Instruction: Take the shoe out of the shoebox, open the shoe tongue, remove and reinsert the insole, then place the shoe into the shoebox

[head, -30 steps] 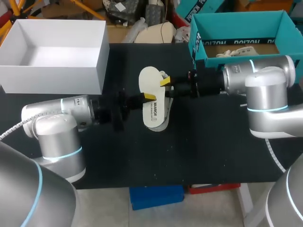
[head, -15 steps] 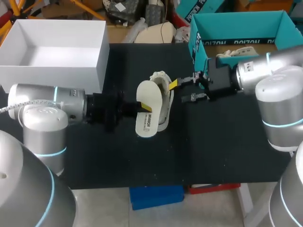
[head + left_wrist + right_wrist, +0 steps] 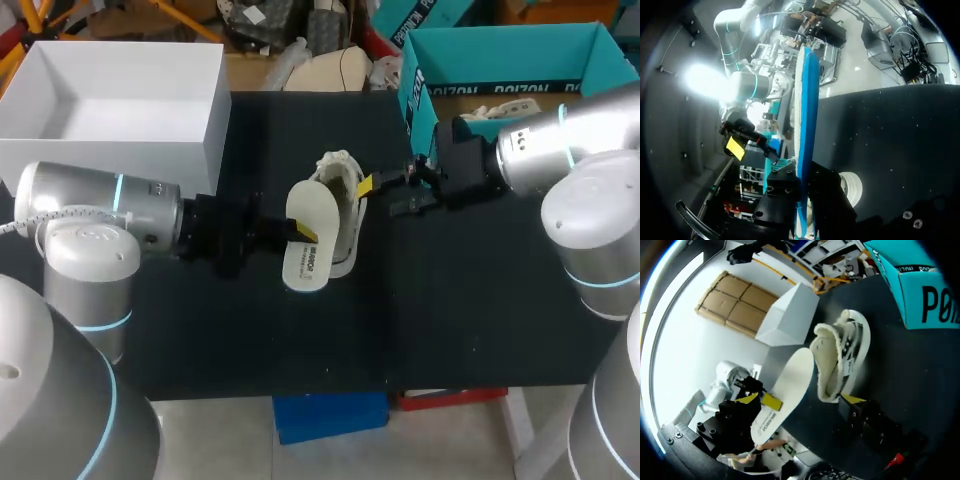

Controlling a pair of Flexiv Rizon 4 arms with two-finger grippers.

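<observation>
1. The left hand (image 3: 300, 232) is pinching the insole (image 3: 305, 248) at mid-length, holding it raised in the air to the left of the shoe (image 3: 343, 205).
2. The shoe is lying mid-tabletop (image 3: 470, 300), between the white box (image 3: 110, 165) far left and the teal box (image 3: 500, 30) far right.
3. The right hand (image 3: 383, 196) is waiting spread and empty, with one yellow tip just beside the shoe's right rim.
4. The insole is looking thin, light and bendy, so a mid-length pinch is probably limiting droop.
5. The shoe is looking soft, fleecy and light, and it is likely sliding easily.
6. I'm judging the firmer heel collar the best hold for steadying it.
</observation>
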